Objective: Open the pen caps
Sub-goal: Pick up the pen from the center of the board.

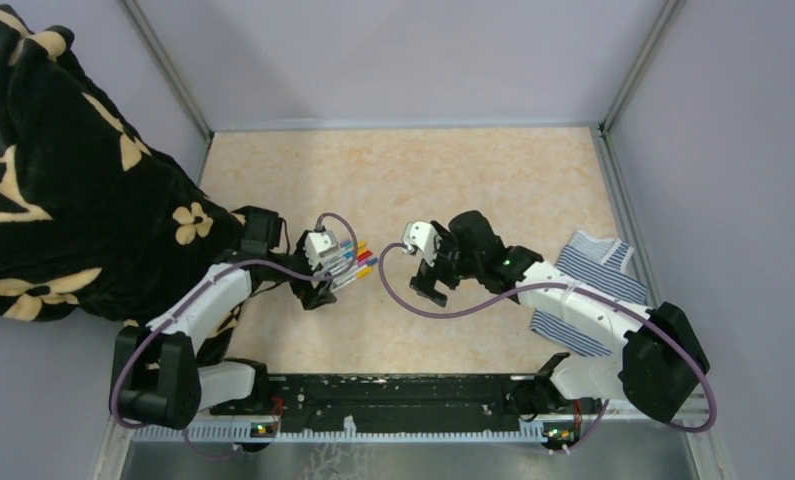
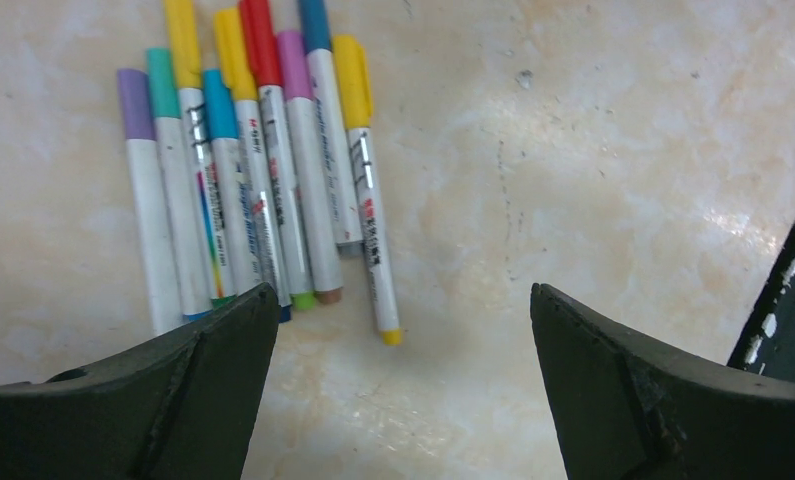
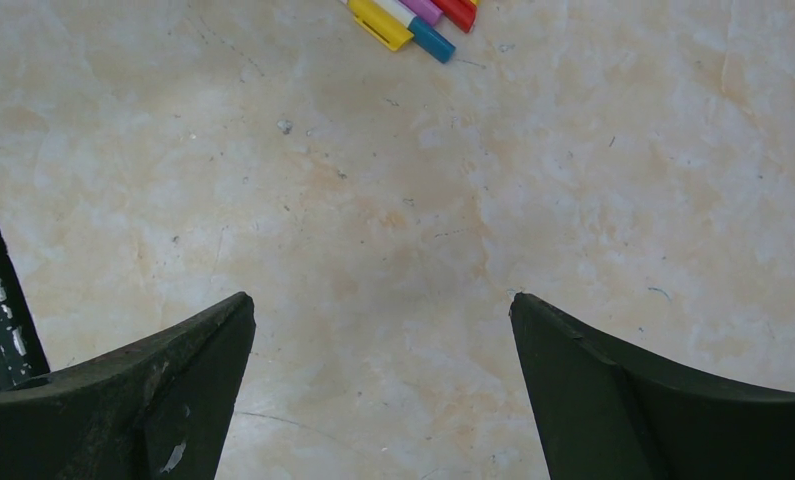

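Several white-barrelled pens (image 2: 273, 200) lie side by side in a bunch on the beige table, all capped. Their pen caps point away from my left wrist camera: purple (image 2: 133, 103), teal (image 2: 161, 83), yellow (image 2: 351, 80), red (image 2: 261, 40) and blue (image 2: 218, 105). From above the pens (image 1: 356, 262) sit just right of my left gripper (image 1: 320, 290). The left gripper (image 2: 403, 290) is open and empty, its left finger just short of the pens' near ends. My right gripper (image 1: 428, 288) (image 3: 383, 297) is open over bare table, to the right of the pens. Yellow (image 3: 380, 22) and blue (image 3: 431, 40) cap tips show at its view's top edge.
A black blanket with cream flowers (image 1: 63, 180) hangs over the left wall beside the left arm. A blue-and-white striped cloth (image 1: 598, 275) lies under the right arm. Purple walls enclose the table (image 1: 423, 180). A black rail (image 1: 403, 395) runs along the near edge.
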Controlling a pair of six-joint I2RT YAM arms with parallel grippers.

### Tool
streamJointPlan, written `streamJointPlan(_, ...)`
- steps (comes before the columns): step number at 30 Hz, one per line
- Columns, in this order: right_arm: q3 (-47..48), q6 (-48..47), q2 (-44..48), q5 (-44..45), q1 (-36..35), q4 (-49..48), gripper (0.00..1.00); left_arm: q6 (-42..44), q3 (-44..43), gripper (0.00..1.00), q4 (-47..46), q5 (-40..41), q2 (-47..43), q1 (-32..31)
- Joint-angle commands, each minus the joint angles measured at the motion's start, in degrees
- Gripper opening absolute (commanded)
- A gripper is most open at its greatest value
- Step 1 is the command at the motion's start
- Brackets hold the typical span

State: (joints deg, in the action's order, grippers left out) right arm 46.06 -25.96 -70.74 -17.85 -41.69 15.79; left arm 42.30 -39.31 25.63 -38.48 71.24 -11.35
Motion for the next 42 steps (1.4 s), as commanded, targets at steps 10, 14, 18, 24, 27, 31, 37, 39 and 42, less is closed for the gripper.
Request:
streamJointPlan(10,0.1,-0.9,2.5,0.0,-0.1,-2.5,0.99,0.0,4.4,0.85,-1.2,2.8,-0.8,-3.6)
streamJointPlan(14,-0.1,-0.9,2.7,-0.1,-0.1,-2.5,0.99,-1.2,4.3,0.74,-2.9,4.3,0.8,-4.5)
streamJointPlan(18,-0.3,-1.1,2.6,-0.2,-0.1,-2.6,0.99,-1.8,4.1,0.70,-3.4,5.5,2.2,-5.7)
streamJointPlan(24,-0.4,-1.2,2.6,-0.5,-0.2,-2.7,0.99,-3.4,4.1,0.62,-5.3,8.7,4.2,-7.2)
streamJointPlan(27,-0.5,-1.2,2.5,-0.6,-0.1,-2.7,0.99,-3.6,4.1,0.58,-5.7,9.8,5.3,-7.7)
streamJointPlan(31,-0.4,-1.2,2.5,-0.9,-0.1,-2.6,0.99,-3.9,3.7,0.51,-6.1,10.7,7.0,-8.4)
streamJointPlan(37,-0.4,-1.2,2.4,-1.3,-0.1,-2.5,0.99,-4.4,3.6,0.47,-7.0,11.5,8.1,-9.1)
streamJointPlan(39,-0.4,-1.2,2.4,-1.4,-0.1,-2.4,0.99,-4.5,3.5,0.46,-7.1,11.7,8.6,-9.3)
streamJointPlan(42,-0.4,-1.2,2.4,-1.7,-0.1,-2.3,0.99,-4.7,3.2,0.43,-7.1,12.0,9.3,-9.5)
